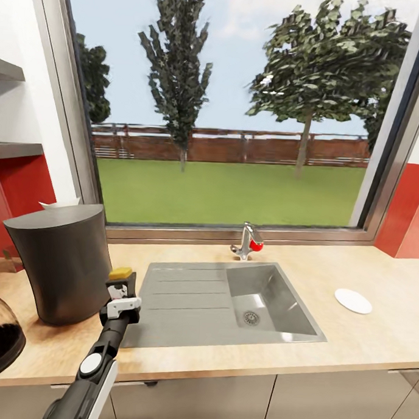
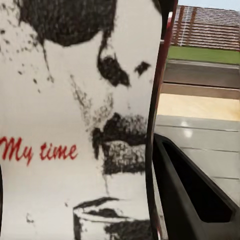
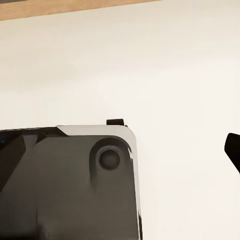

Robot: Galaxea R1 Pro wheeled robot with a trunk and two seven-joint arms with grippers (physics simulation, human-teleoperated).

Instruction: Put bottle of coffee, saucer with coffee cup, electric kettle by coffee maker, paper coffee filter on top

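Left gripper (image 1: 122, 289) clenched on the bottle of coffee (image 2: 75, 125) near the countertop's (image 1: 362, 344) front edge, beside the coffee maker (image 1: 64, 261); right gripper's state: can't tell

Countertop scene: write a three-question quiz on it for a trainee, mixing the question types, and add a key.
1. True or false: the saucer lies on the countertop to the right of the sink.
2. Multiple choice: the red words on the label of the bottle of coffee read A) My time B) My cup C) Coffee time.
3. Fill in: the left claw holds the bottle between the coffee maker and the ____.
Key: 1 true; 2 A; 3 sink.
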